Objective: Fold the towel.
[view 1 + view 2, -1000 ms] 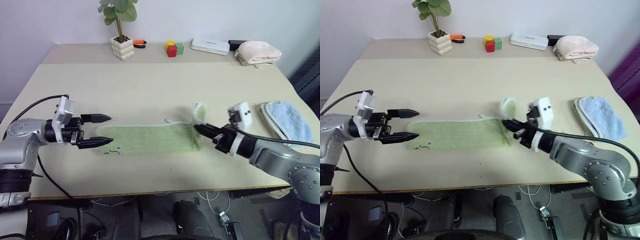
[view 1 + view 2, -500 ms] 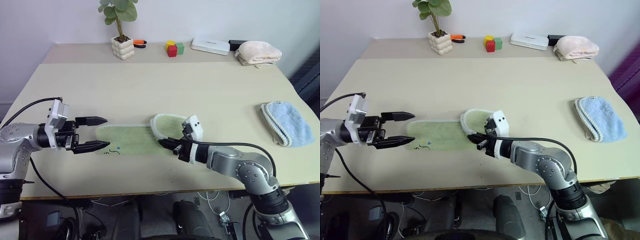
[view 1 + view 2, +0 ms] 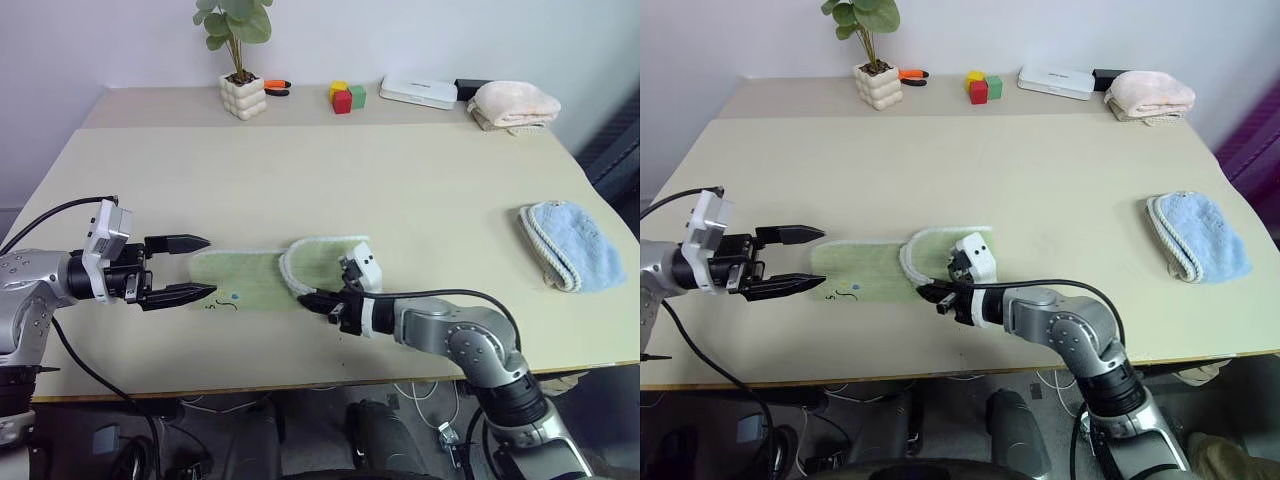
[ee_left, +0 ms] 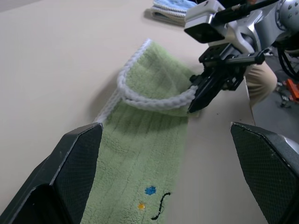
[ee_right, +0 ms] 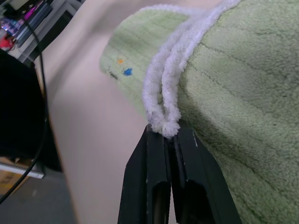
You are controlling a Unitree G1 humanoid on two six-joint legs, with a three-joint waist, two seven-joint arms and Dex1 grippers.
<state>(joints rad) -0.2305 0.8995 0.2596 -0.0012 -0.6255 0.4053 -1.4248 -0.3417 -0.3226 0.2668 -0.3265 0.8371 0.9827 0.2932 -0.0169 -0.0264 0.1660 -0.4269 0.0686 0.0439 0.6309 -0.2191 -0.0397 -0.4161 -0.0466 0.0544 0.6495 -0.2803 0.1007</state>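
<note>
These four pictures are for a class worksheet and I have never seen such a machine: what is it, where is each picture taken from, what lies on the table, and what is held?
It is a two-armed robot at a table. Two pictures look down from its head; the other two come from a camera on each wrist. Its right tool is shut on the white hem of the light green towel, with that end doubled over the flat part. Its left tool is open, level, beside the towel's other end, holding nothing. Farther off lie a blue towel, a folded pink towel, a potted plant, coloured blocks and a white box.
</note>
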